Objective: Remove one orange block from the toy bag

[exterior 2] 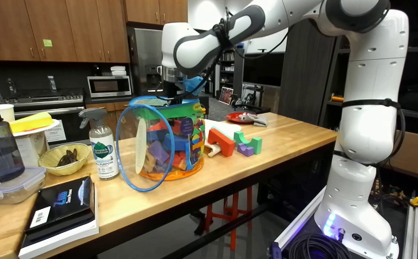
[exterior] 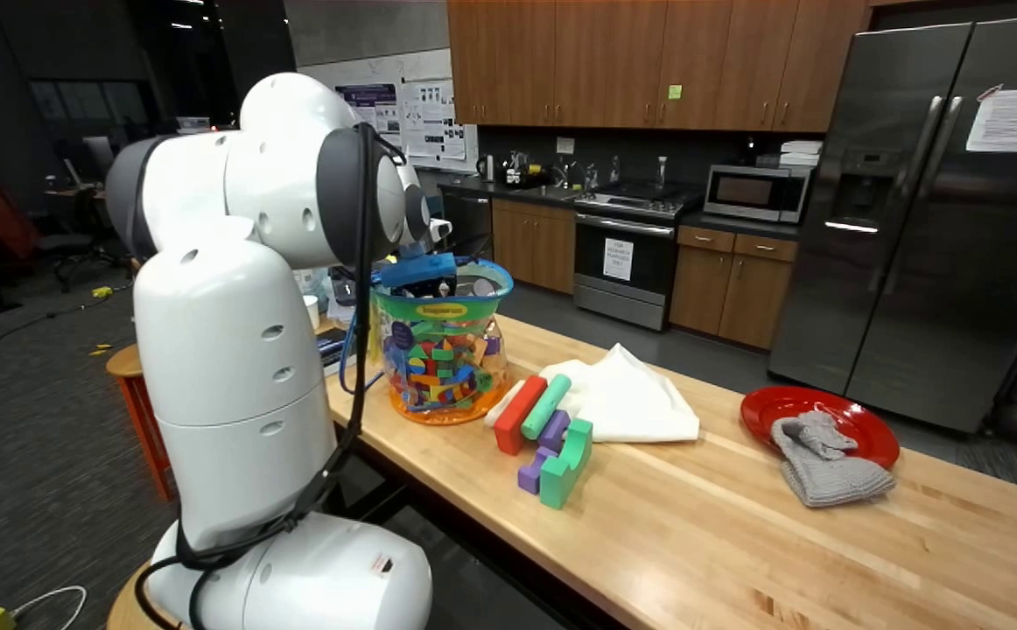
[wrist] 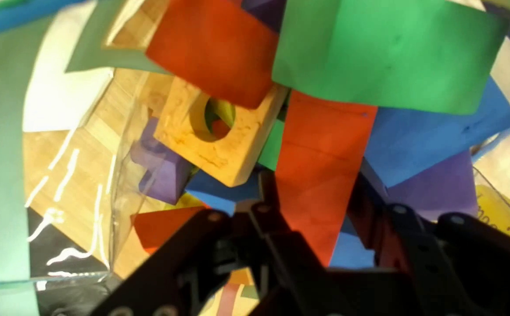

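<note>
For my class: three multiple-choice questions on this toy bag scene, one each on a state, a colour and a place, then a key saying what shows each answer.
1. The top of the toy bag is:
A) zipped shut
B) taped over
C) open

2. What colour is the plate partly under the grey cloth?
A) red
B) blue
C) black

3. Where does the white cloth lie?
A) under the plate
B) on the table
C) over the grey cloth

Key:
1. C: its lid hangs at its side, and the wrist view shows uncovered blocks inside.
2. A: the bare rim shows red in an exterior view.
3. B: it rests on the wooden surface, apart from the plate.
</note>
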### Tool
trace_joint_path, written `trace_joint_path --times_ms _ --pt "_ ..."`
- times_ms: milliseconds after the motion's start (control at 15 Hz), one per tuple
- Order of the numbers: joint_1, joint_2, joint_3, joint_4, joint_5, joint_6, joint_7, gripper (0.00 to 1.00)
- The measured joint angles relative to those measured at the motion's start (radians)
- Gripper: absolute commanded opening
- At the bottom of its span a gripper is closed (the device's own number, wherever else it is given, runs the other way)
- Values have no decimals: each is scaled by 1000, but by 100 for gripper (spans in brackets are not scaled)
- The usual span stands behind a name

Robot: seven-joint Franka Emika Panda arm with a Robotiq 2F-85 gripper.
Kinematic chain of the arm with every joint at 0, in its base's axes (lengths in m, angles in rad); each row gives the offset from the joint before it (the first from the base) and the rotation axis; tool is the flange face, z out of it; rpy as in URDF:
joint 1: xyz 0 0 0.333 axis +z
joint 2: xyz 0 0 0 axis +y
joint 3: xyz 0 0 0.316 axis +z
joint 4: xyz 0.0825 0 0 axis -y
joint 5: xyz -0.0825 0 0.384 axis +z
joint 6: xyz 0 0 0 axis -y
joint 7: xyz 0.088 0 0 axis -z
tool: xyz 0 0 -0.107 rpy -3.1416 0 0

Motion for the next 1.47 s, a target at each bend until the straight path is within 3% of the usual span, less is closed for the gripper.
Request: trace_joint_path --times_ms 800,1467 --pt "-16 -11 -19 205 17 -171 -109 17" --pt "-45 46 -55 447 -80 -223 -180 17"
